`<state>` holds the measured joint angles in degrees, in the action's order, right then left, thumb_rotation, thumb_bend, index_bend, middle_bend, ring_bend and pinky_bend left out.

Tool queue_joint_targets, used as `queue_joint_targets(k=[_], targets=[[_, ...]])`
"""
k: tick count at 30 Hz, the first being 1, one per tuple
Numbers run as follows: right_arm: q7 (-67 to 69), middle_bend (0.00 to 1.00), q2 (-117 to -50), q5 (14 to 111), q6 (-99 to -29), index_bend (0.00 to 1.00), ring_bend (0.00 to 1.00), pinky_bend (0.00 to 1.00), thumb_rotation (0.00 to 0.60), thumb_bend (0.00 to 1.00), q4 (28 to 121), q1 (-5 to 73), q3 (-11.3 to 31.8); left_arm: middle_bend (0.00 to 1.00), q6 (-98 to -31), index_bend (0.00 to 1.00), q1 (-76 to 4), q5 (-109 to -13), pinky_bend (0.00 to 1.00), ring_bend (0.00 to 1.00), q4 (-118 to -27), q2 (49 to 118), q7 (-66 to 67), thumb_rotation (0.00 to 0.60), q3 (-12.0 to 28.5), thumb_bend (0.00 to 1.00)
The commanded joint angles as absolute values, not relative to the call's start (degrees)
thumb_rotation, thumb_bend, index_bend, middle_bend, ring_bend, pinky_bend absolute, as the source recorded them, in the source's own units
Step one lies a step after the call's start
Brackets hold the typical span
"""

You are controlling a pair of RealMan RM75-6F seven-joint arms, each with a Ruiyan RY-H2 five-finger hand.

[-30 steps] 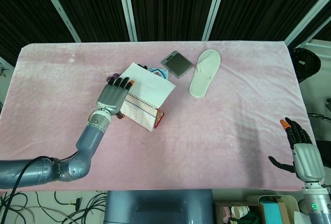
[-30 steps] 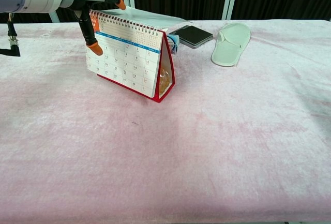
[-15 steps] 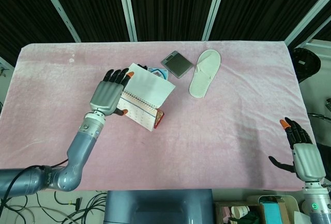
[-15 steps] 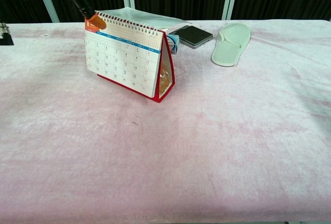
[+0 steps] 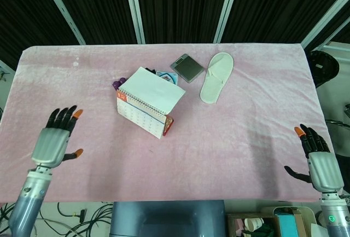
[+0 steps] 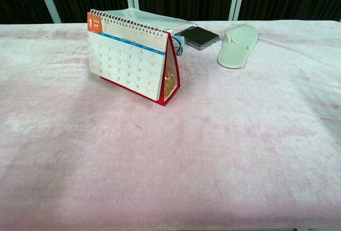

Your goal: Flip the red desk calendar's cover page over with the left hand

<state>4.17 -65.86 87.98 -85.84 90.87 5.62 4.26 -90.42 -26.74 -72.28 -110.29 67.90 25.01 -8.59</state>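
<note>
The red desk calendar [image 5: 146,103] [image 6: 133,63] stands upright left of the table's middle, a month grid facing the front. Its cover page lies folded over the spiral to the back, seen as a white sheet [image 5: 153,86] in the head view. My left hand [image 5: 53,142] hovers over the table's front left, well away from the calendar, fingers spread and holding nothing. My right hand [image 5: 319,160] is off the table's front right corner, fingers apart and empty. Only a fingertip of my left hand shows in the chest view.
A white slipper [image 5: 216,76] [image 6: 238,44] and a dark flat device [image 5: 186,67] [image 6: 197,37] lie behind and right of the calendar. A small purple object [image 5: 115,85] sits at its back left. The pink cloth-covered table [image 5: 246,133] spreads around them.
My left hand has let go of the calendar's top edge and pulled back left toward the front of the table. The calendar stays standing with its page flipped back. My right hand barely moved.
</note>
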Motion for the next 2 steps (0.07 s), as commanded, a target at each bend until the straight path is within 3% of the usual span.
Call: queue_joint_targets(k=[1, 2], targets=[[3.8, 0.00, -66.0, 88.2, -86.1, 0.00, 0.00, 0.10, 0.600, 0.08, 90.7, 5.6, 4.2, 0.00, -94.7, 0.00, -20.2, -76.5, 0.00, 0.00, -103.6, 68.9, 19.7, 0.600, -12.4, 0.00], [3.7, 0.00, -66.1, 88.2, -86.2, 0.00, 0.00, 0.10, 0.600, 0.08, 90.7, 5.6, 4.2, 0.00, -95.4, 0.00, -19.1, -77.3, 0.00, 0.00, -101.9, 69.4, 19.1, 0.600, -12.7, 0.00]])
